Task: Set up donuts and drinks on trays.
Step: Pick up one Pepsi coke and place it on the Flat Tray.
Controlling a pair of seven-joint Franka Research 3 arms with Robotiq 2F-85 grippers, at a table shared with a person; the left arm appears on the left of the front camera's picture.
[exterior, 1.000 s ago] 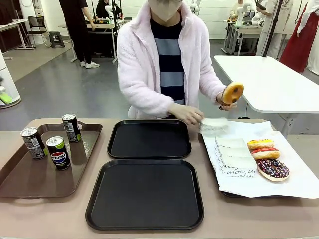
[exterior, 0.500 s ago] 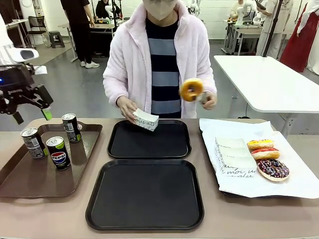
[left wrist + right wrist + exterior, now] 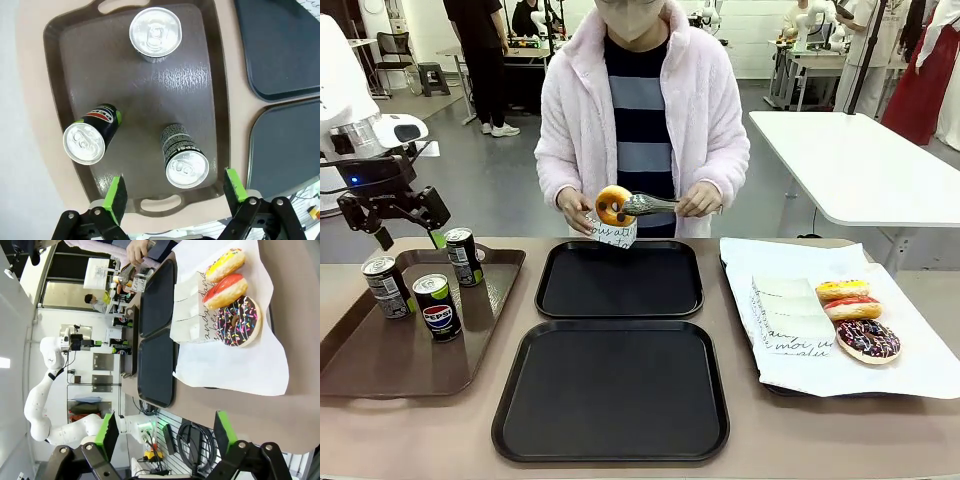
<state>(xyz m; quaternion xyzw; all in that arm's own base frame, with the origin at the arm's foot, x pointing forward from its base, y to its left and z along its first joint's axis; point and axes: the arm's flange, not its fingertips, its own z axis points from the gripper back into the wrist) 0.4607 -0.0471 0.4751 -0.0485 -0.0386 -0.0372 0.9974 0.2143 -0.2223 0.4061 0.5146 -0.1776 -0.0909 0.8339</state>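
Cans (image 3: 437, 305) are standing upright in the brown tray (image 3: 380, 375), three of them, all apart. Three donuts (image 3: 855, 308) are lying on the white paper (image 3: 920, 375), beside flat paper holders (image 3: 790, 315). Two black trays (image 3: 610, 395) are sitting mid-table. A person is holding a yellow donut (image 3: 614, 205) with tongs (image 3: 655, 204) just over a hand-held holder (image 3: 613, 236), above the far black tray. The left gripper (image 3: 412, 238) is hanging wide open over the brown tray, holding nothing. The right gripper (image 3: 165, 432) is gaping wide too, gripping nothing. One can is showing PEPSI. The holders are carrying curly writing I cannot read.
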